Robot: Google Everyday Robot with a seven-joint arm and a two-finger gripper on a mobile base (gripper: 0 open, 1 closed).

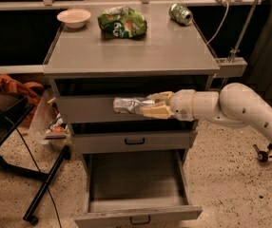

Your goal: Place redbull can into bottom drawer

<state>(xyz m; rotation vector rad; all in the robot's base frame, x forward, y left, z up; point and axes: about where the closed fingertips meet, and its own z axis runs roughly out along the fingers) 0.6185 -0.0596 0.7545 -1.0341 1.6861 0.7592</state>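
My gripper [148,105] reaches in from the right and is shut on the redbull can [129,105]. The can lies sideways in the tan fingers [158,111], its free end pointing left. It hangs in front of the top drawer's front panel, well above the bottom drawer [138,213]. The bottom drawer is pulled out towards me, with a flat grey floor, a low front panel and a small dark loop handle.
On the cabinet top [131,46] stand a white bowl [74,17], a green snack bag [122,22] and a green can [180,14] on its side. The middle drawer [133,141] is shut. A black stand [12,127] and clutter are at the left.
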